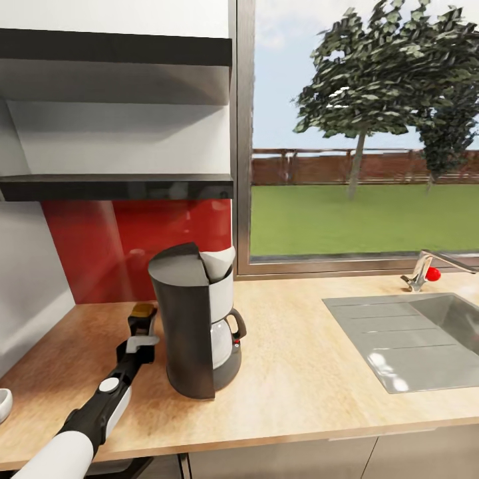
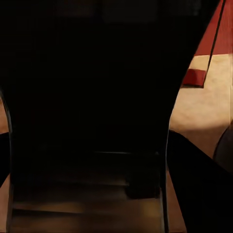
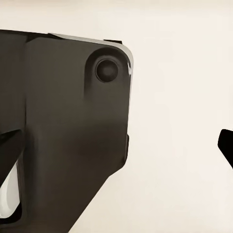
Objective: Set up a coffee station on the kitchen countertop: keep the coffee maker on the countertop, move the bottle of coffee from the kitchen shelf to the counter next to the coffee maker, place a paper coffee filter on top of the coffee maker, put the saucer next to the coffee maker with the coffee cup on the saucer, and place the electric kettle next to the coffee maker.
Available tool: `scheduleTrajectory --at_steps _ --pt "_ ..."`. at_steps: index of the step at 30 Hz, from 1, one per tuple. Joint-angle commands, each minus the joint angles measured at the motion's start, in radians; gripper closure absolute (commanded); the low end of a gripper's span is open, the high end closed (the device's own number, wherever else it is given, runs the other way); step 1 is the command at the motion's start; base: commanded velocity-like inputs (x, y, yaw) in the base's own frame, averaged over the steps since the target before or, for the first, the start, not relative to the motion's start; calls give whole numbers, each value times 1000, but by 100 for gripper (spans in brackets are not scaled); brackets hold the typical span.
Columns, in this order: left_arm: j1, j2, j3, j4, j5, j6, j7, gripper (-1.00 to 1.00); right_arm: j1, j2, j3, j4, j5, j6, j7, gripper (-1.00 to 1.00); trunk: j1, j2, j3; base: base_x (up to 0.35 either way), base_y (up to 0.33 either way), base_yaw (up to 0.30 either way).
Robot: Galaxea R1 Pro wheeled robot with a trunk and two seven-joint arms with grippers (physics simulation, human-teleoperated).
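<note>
Head view, left to right: a white rim (image 1: 3, 404) sits at the far left edge of the countertop (image 1: 306, 372), cup or saucer, can't tell. Next, the left gripper (image 1: 142, 330) is down at the counter with the bottle of coffee (image 1: 143, 311) between its fingers, tan-gold lid showing above them. Jaws look closed on the jar; the left wrist view is almost all dark jar body, which fits. The bottle is at counter level just beside the coffee maker (image 1: 189, 319), on its left, in front of the red backsplash (image 1: 100, 246). The kitchen shelf (image 1: 120, 187) above is bare. A paper coffee filter (image 1: 218, 261) already pokes out of the maker's top. Sink (image 1: 419, 339) and tap (image 1: 426, 266) are well to the right.

Step in hand: placing the bottle. Next move calls for opening the jaws and backing straight out without clipping the jar or the maker.

Right gripper: can't tell its jaw state from the right wrist view.
</note>
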Motion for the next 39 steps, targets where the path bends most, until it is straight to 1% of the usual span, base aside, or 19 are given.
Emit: scheduleTrajectory --at_steps 1,4,6,10,15,21,30,38,39 --pt "0 4 5 4 -5 -3 -20 100 1 0 8 -1 -7 -2 -4 -100 0 0 0 0 0 0" --pt "0 17 5 10 -5 -3 -70 100 1 0 8 -1 -7 -2 -4 -100 0 0 0 0 0 0" --pt "0 23 6 11 -6 -3 -84 100 1 0 8 -1 -7 -2 -4 -100 0 0 0 0 0 0" --pt "0 41 6 12 -5 -4 -93 100 1 0 8 -1 -7 -2 -4 -100 0 0 0 0 0 0" --pt "0 52 7 12 -3 -8 -95 100 1 0 8 -1 -7 -1 -4 -100 0 0 0 0 0 0" --pt "0 52 6 12 -2 -8 -95 100 1 0 8 -1 -7 -1 -4 -100 0 0 0 0 0 0" --pt "0 40 4 28 -4 -9 -97 100 1 0 8 0 -7 -1 -4 -100 0 0 0 0 0 0" --pt "0 37 3 31 -4 -21 -98 100 1 0 8 0 -7 -1 -4 -100 0 0 0 0 0 0" --pt "0 37 3 31 -4 -22 -98 -100 1 0 8 0 -7 -1 -4 -100 0 0 0 0 0 0"
